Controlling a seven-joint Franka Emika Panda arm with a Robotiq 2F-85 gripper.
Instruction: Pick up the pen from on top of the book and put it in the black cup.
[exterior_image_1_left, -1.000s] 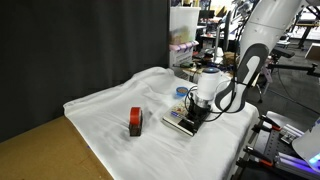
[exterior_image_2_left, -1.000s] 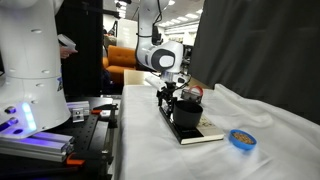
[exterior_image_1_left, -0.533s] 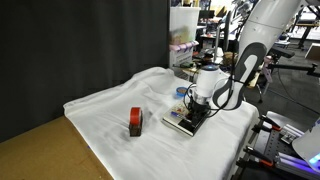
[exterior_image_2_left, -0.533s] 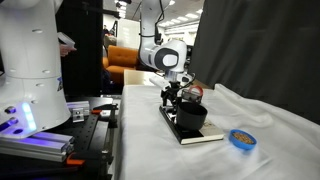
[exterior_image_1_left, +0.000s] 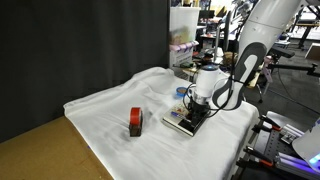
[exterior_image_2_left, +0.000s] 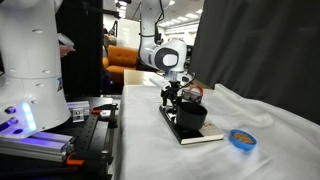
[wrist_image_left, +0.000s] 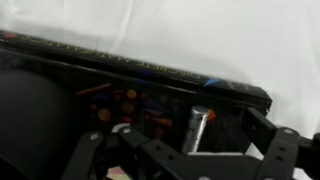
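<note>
- My end effector (wrist_image_left: 188, 152) hangs low over the book (wrist_image_left: 150, 75), fingers spread wide and pinching nothing that I can see.
- The pen (wrist_image_left: 198, 128) rests on the book's dark cover, between those fingers. Only a short pale stub shows, and its long axis seems to run across the closing line.
- The black cup (wrist_image_left: 28, 112) stands just beside the pen, to its left in the wrist view.
- I judge the next move to be a straight squeeze, a lift, then a short sideways carry.
</note>
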